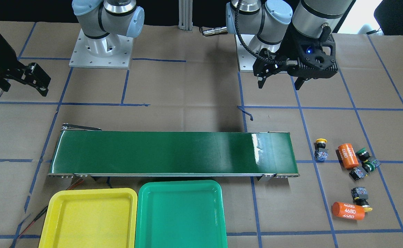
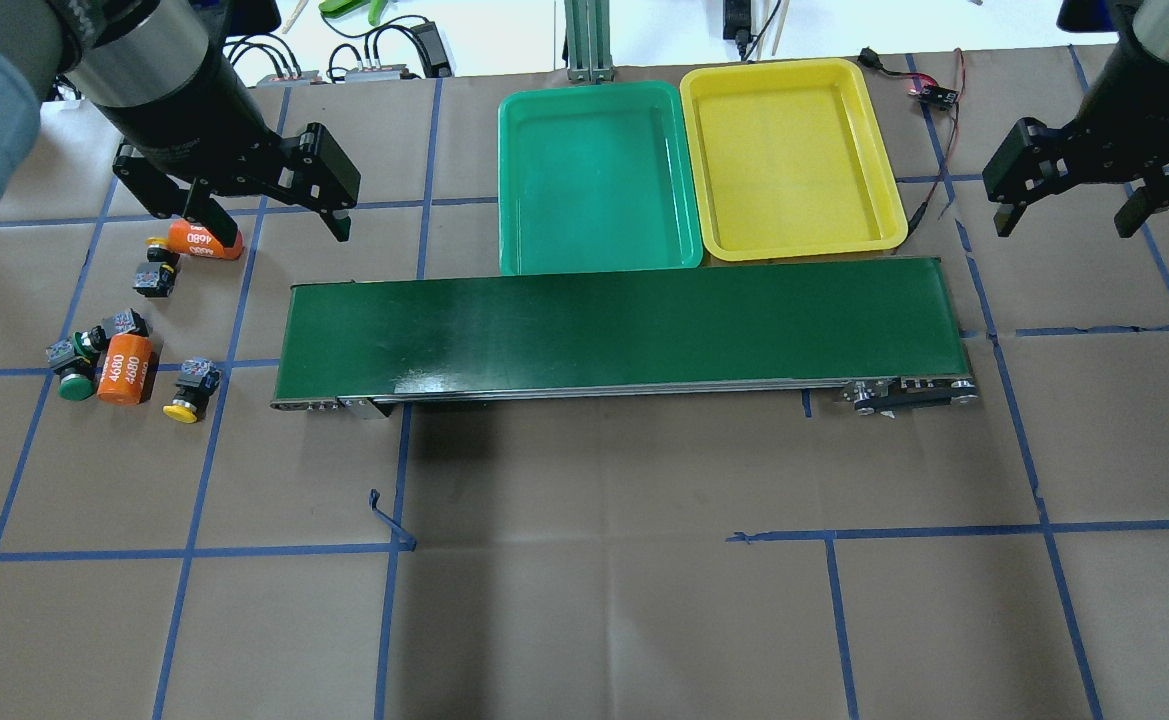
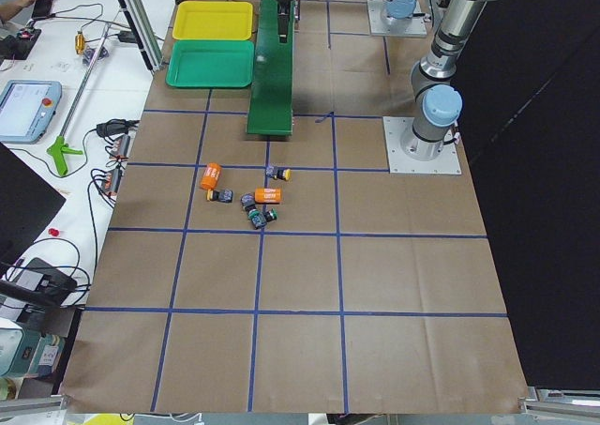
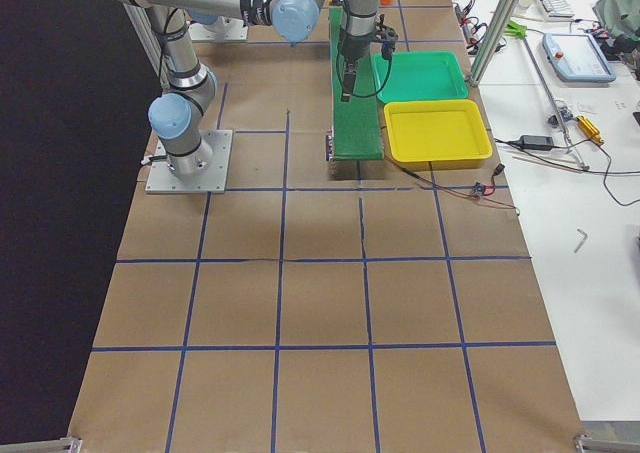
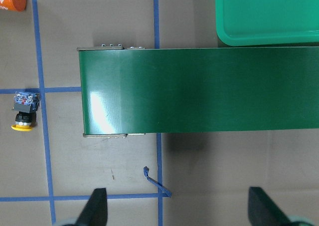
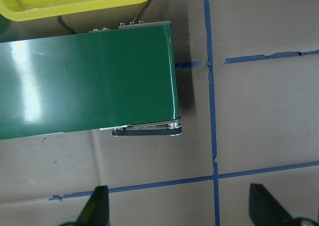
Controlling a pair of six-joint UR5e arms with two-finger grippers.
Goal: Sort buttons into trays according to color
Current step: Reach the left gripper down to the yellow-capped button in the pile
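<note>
Several buttons lie on the paper off the belt's end on my left side. One yellow-capped button (image 2: 184, 392) (image 1: 321, 148) (image 5: 24, 114) is nearest the belt. Two green-capped buttons (image 2: 74, 378) (image 1: 362, 153) lie close together, and another yellow-capped button (image 2: 156, 270) (image 1: 361, 197) lies beside an orange cylinder. The green tray (image 2: 594, 180) (image 1: 180, 213) and the yellow tray (image 2: 794, 160) (image 1: 87, 220) sit side by side beyond the belt, both empty. My left gripper (image 2: 264, 215) (image 1: 280, 82) hangs open above the belt's left end, holding nothing. My right gripper (image 2: 1066, 215) hangs open off the belt's other end.
A long dark-green conveyor belt (image 2: 624, 325) (image 1: 170, 153) crosses the middle of the table. Two orange cylinders marked 4680 (image 2: 127, 368) (image 2: 204, 240) lie among the buttons. Red and black wires (image 2: 929, 95) run by the yellow tray. Blue tape lines grid the brown paper.
</note>
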